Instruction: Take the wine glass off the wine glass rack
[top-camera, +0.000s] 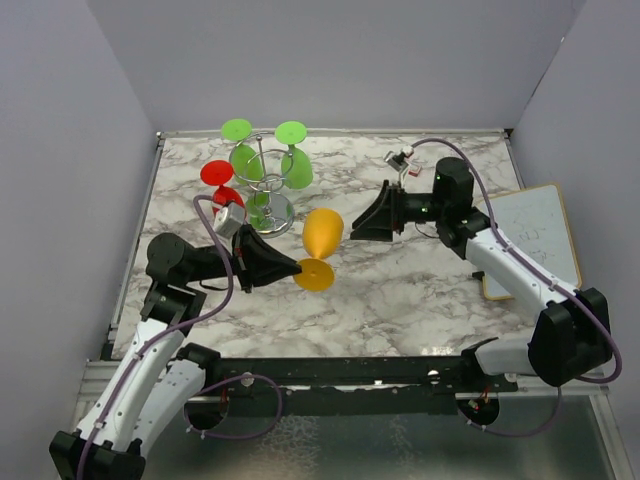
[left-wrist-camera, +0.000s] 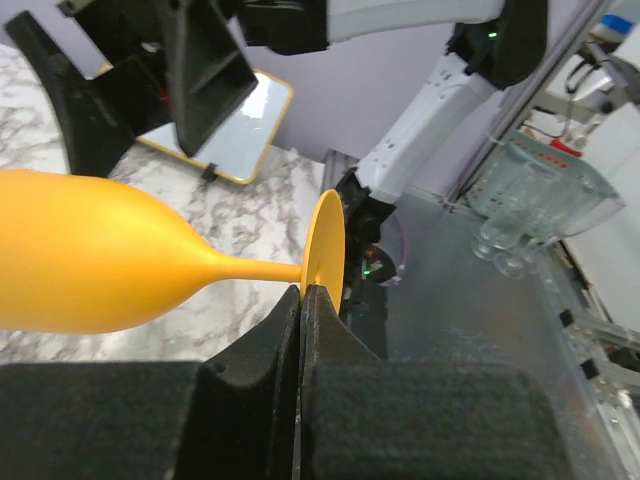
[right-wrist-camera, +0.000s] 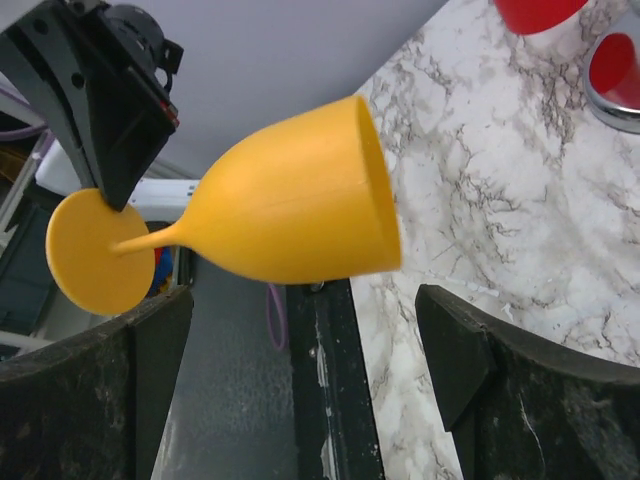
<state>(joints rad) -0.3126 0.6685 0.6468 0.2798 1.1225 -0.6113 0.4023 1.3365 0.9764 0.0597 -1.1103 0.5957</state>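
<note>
- My left gripper (top-camera: 294, 268) is clamped on the orange wine glass (top-camera: 323, 232), pinching it down at the foot, by the outer edge of the flat round disc.
- The glass is off the wine glass rack (top-camera: 272, 213). It is tipped onto its side over the marble table (top-camera: 400, 290), just to the right of the rack's round base and not touching it.
- Its bowl points toward the far side of the table and its foot points back toward my arm bases.
- My right gripper (top-camera: 368, 218) is spread wide, holding nothing. It sits just beside the bowl, with a gap between them.
- From the right wrist camera, the bowl fills the space between my two parted fingers (right-wrist-camera: 470, 350).
- The chrome rack stands upright toward the far left of the table.
- Two green glasses (top-camera: 297, 165) and a red glass (top-camera: 226, 196) hang from the rack upside down.
</note>
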